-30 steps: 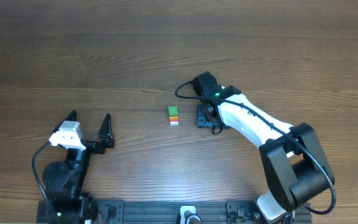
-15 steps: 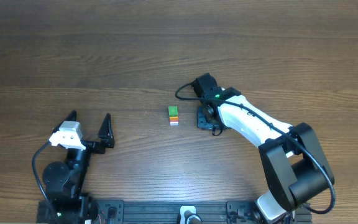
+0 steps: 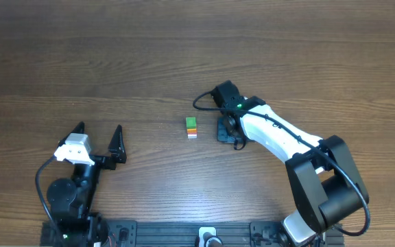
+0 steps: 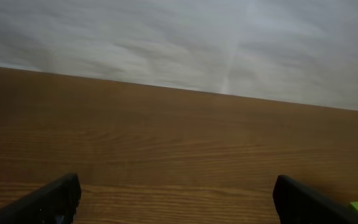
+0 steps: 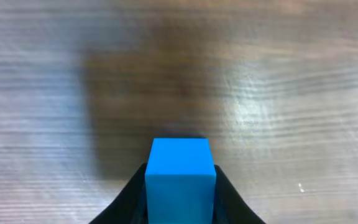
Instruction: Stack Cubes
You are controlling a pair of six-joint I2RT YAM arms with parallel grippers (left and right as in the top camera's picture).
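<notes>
**Blue cube in the right gripper, stack just off to its side**

I have the right gripper [image 3: 228, 130] closed narrowly on the blue cube [image 5: 180, 171]. In the right wrist view the two fingers press its opposite faces and the cube sits square between them. The wood of the table [image 3: 184, 55] fills the picture beyond it. I cannot tell from here whether the cube's underside touches the table or hangs a little above it.

The stack [image 3: 192, 128] stands near the middle of the table. The green cube [image 3: 191, 123] is uppermost, with an orange band, a red-pink band and then a white band showing beneath it, so I read it as four cubes high with its long axis upright.

What matters for the next move is where the stack lies. From above it sits just beside the right gripper, on the side toward the left arm, with a strip of bare wood between them. I judge the blue cube has to rise above the green top first and then cross sideways over that gap. A level slide would knock into the side of the column.

The left gripper [image 3: 99, 127] sits by its own base with its fingers spread wide and nothing between them. It is well apart from the stack, so the right arm is far nearer and is the one to finish the job. The stack is narrow, and I would bring the cube down squarely centred before letting go.
</notes>
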